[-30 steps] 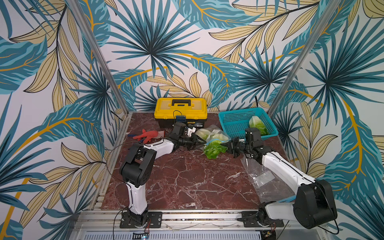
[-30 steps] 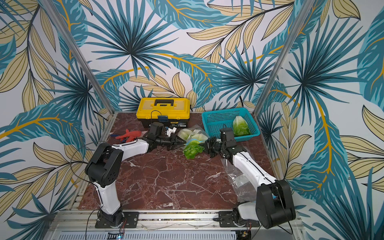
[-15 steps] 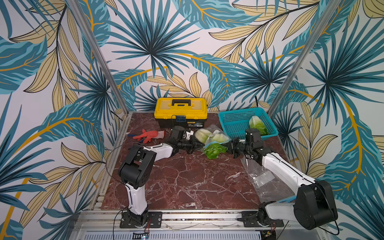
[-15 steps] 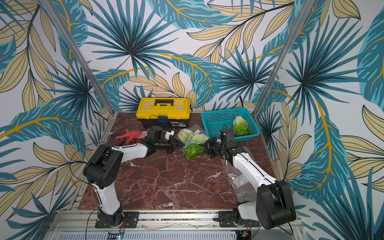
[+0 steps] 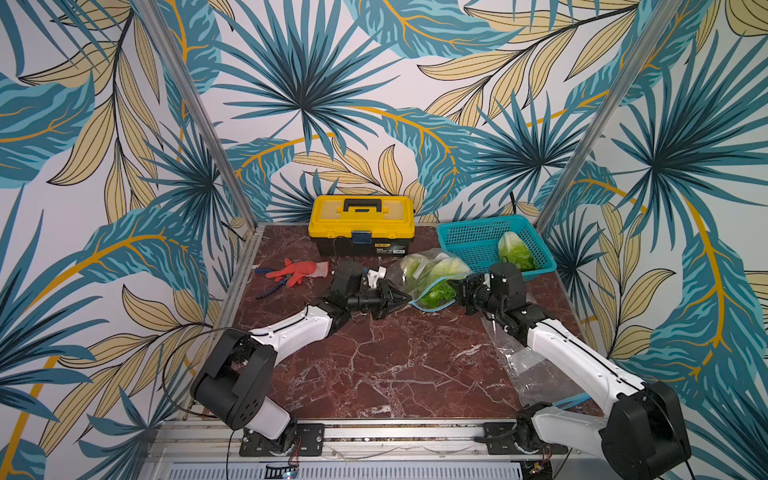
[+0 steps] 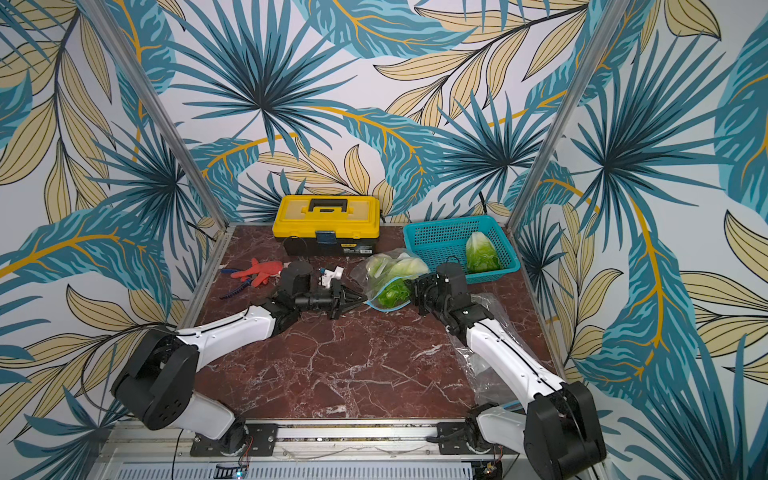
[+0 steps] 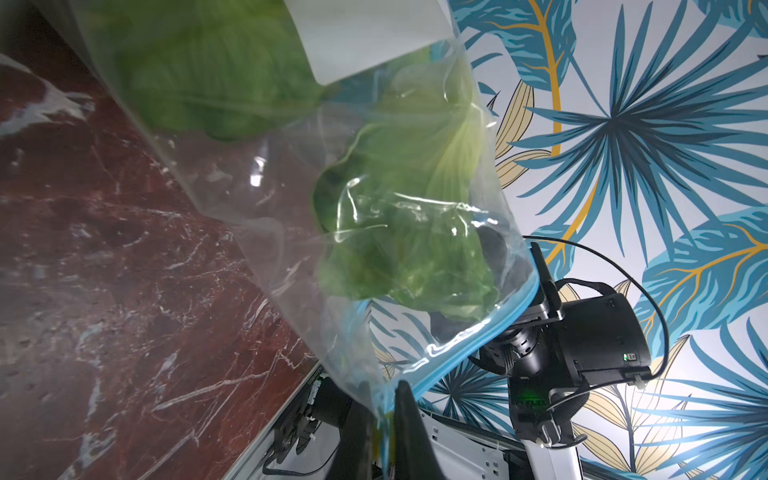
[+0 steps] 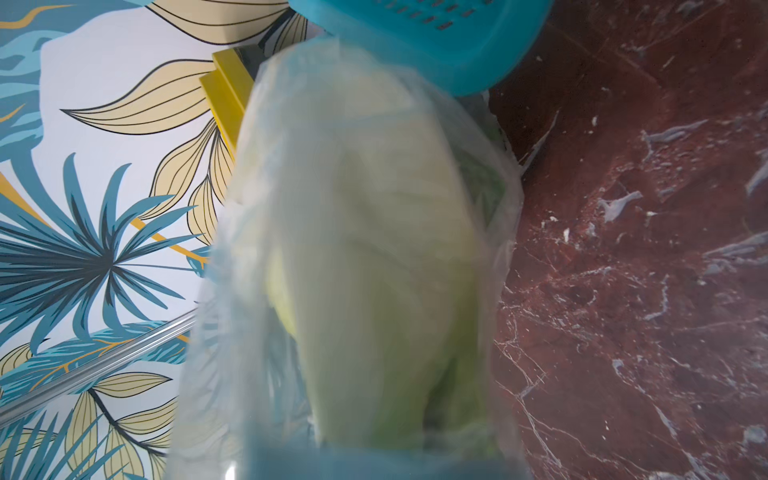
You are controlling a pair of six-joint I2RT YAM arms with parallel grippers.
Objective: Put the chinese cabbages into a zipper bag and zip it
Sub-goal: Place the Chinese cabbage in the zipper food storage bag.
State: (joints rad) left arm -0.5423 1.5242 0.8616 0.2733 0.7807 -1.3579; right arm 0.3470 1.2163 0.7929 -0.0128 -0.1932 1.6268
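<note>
Chinese cabbages: two inside zipper bag beside basket, third cabbage lying in basket. Left gripper pinched tight on blue zip corner; right gripper appears clamped on opposite corner. Risk: thin film slipping from pinch, leaf caught in zip track.

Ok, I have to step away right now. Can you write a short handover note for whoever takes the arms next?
Left gripper: shut on the zipper bag, at one end of its blue zip edge.
Right gripper: shut on the opposite end, as far as the views show.
The bag hangs between them beside the basket, mouth open, green leaves at the opening.
Done: two chinese cabbages appear to be inside.
Left: the third cabbage lies in the basket; bag it, then zip.
</note>
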